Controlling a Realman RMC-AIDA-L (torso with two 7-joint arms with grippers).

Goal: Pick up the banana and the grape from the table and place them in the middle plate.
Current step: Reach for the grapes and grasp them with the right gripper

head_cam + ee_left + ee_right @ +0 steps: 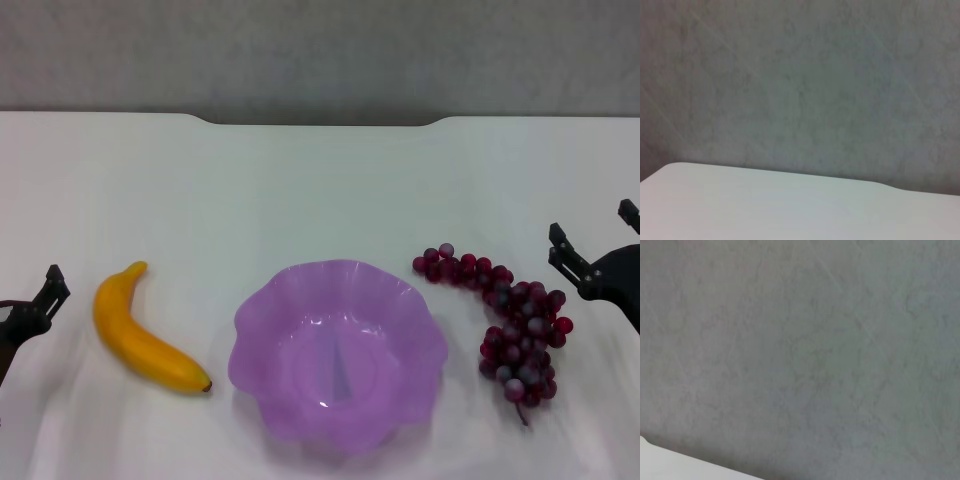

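The yellow-orange banana (145,335) lies on the white table (320,190) at the left. The translucent purple middle plate (300,300) with a wavy rim sits at the front centre and holds nothing. The dark red-purple grape bunch (505,320) lies to the right of the plate. My left gripper (40,300) is at the left edge of the head view, just left of the banana and apart from it. My right gripper (593,228) is at the right edge, open and empty, a little right of the grapes. The wrist views show none of these things.
The table's far edge has a shallow notch (320,122) with a grey wall (320,50) behind it. The left wrist view shows only the wall and the table (765,205). The right wrist view shows the wall and a table corner (670,470).
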